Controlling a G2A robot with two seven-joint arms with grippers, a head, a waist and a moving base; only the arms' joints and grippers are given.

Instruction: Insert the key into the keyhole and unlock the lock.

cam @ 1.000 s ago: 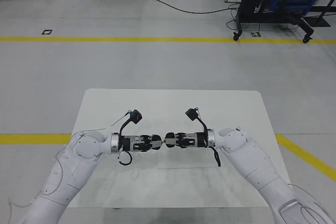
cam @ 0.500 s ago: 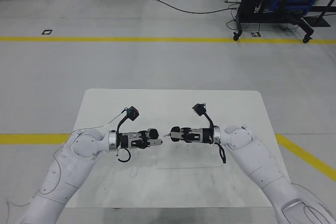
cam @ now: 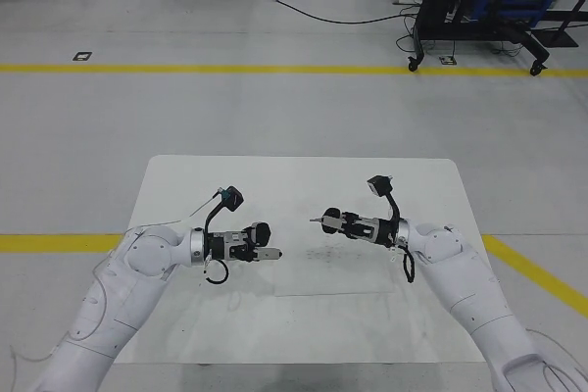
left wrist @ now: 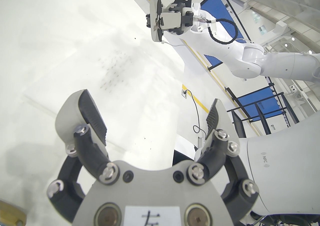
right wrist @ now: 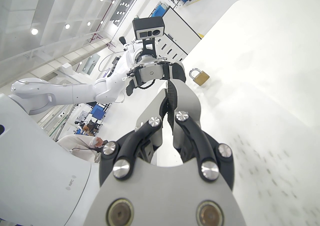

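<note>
A brass padlock (right wrist: 200,77) with a silver shackle lies on the white table (cam: 372,186), right beside my left gripper (left wrist: 150,99); from the top the padlock (cam: 273,255) is hidden under that gripper (cam: 261,241). The left gripper is open, nothing between its ribbed pads. My right gripper (cam: 325,220) hovers to the right of it, shut on the key (cam: 315,220), whose thin silver tip points toward the left arm. In the left wrist view the right gripper (left wrist: 155,25) faces the camera with the key pinched. The right fingers (right wrist: 172,94) are pressed together and the key's tip sticks out past them.
Faint dark scuff marks (cam: 325,257) lie on the table between the arms. A shallow transparent sheet edge (cam: 333,292) runs along the near part of the table. Yellow floor tape (cam: 274,69) passes behind the table.
The grippers, which met at the table's middle, have moved apart. The right one drew back to the right with the key. The left one has opened, and the padlock lies on the table.
</note>
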